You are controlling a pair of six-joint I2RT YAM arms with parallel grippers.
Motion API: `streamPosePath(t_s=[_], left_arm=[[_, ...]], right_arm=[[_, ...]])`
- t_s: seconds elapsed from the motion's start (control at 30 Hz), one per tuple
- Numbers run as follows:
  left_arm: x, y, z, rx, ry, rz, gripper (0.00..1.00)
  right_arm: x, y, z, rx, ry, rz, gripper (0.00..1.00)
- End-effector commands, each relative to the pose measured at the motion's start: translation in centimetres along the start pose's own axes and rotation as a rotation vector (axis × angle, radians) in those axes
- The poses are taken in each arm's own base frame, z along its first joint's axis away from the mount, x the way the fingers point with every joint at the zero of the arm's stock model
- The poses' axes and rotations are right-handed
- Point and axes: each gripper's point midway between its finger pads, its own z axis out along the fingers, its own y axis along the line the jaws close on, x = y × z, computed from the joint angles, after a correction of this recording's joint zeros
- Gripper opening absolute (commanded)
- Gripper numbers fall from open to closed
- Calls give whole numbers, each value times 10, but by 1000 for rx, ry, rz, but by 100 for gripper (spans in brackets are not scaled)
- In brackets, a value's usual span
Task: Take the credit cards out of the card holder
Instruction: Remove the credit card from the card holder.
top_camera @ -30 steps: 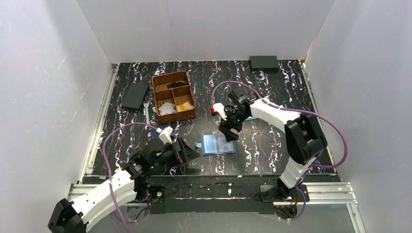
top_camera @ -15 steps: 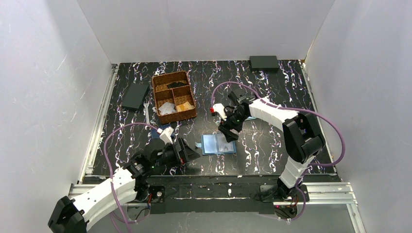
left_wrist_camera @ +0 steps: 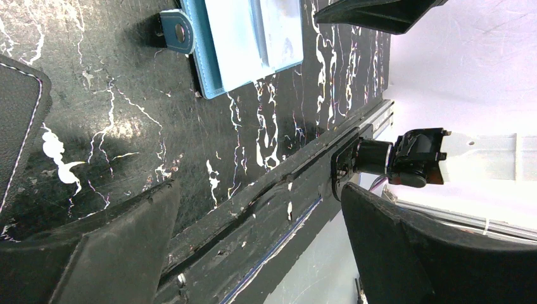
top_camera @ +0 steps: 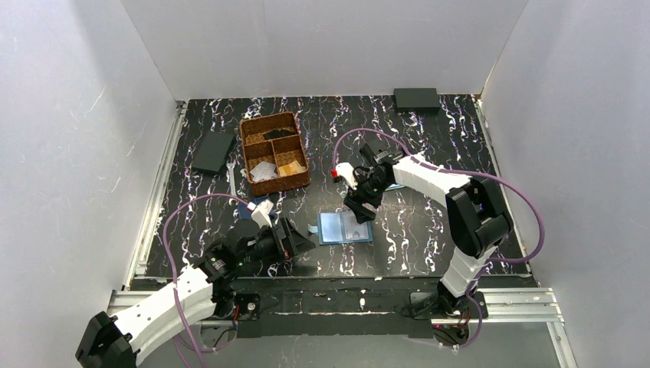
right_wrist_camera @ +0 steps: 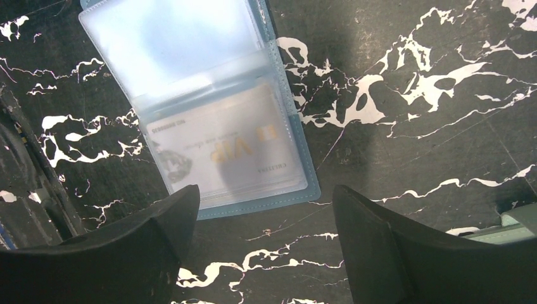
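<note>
Hovering right gripper, wide open and empty, above card holder near the middle; treating credit card as likely thin, stiff, slippery, gripping by exposed edge.

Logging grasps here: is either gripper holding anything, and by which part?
Nothing is held. The left gripper and right gripper are both open and empty; the card holder lies open on the table.
</note>
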Motion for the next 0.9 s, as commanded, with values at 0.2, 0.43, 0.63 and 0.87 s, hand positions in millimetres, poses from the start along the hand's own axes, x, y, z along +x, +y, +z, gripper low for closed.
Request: streamPosePath(t_s=[0.2,0.43,0.63,0.87], left_arm=[[-5,-17,-3,30,13,56,98],[-17,-37,9,9,47,152,98],[-21,-47,31,-40,85,219,96],[-25,-53,56,-79,112,238,86]], right_arm=[[-15,18,-27,14,-94,-39,86],[-22,37,-50,-39,-350,75,87],[-30,38,-58,-71,-561,281,82],[-30,34,-44,-146,-615,529,72]])
